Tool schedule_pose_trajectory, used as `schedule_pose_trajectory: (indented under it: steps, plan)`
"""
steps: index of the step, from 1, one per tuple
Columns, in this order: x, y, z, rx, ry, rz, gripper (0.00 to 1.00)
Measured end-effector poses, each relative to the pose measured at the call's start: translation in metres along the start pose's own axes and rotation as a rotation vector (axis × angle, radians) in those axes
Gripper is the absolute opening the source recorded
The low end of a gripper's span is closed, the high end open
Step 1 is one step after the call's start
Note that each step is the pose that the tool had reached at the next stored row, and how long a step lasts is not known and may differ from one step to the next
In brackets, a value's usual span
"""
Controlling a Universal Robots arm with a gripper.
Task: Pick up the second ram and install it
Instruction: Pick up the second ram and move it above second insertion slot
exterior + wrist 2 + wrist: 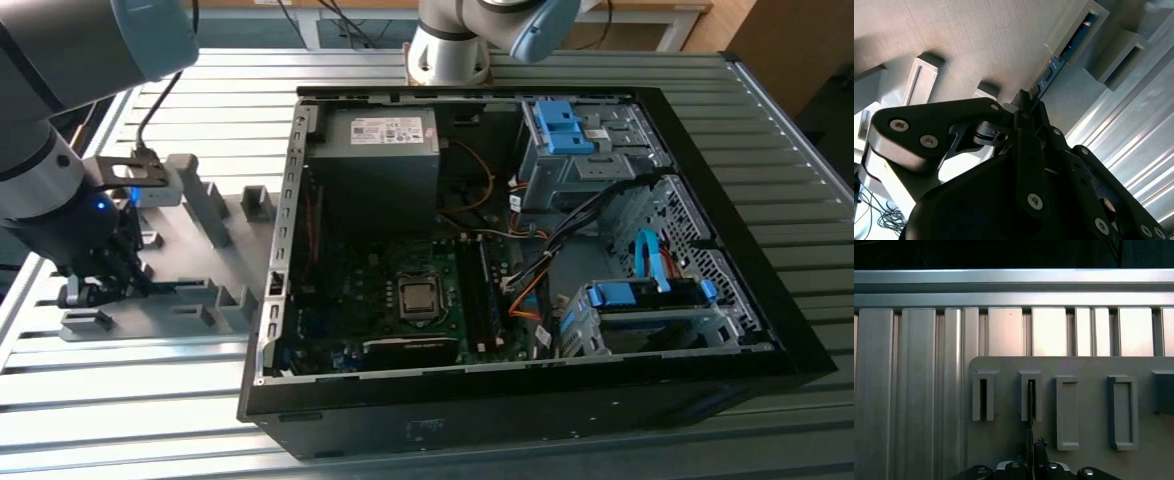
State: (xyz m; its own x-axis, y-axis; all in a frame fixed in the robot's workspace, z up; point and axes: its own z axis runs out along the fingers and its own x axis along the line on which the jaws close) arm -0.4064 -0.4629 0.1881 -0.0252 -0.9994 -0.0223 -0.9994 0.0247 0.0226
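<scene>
Near the counter's edge on the exterior view's left, the gripper [96, 290] is hanging over the grey holder [187, 262]. In the second wrist view it is pinching the second ram [1061, 59], which is running lengthwise ahead into a slot. In the first wrist view the ram is standing edge-on.

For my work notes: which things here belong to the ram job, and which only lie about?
Job: thin dark-blue memory board, standing in a grey plastic slot block; black gripper at it; green motherboard in the open black computer case.
Lying about: grey metal power supply; blue plastic drive brackets; other grey plastic blocks.
</scene>
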Motion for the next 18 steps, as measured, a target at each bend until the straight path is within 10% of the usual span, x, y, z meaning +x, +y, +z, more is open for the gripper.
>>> schedule_pose_trajectory:
  steps: [18]
  plan:
    - [0.0000,0.0000,0.0006,0.0000,0.0000,0.000,0.14]
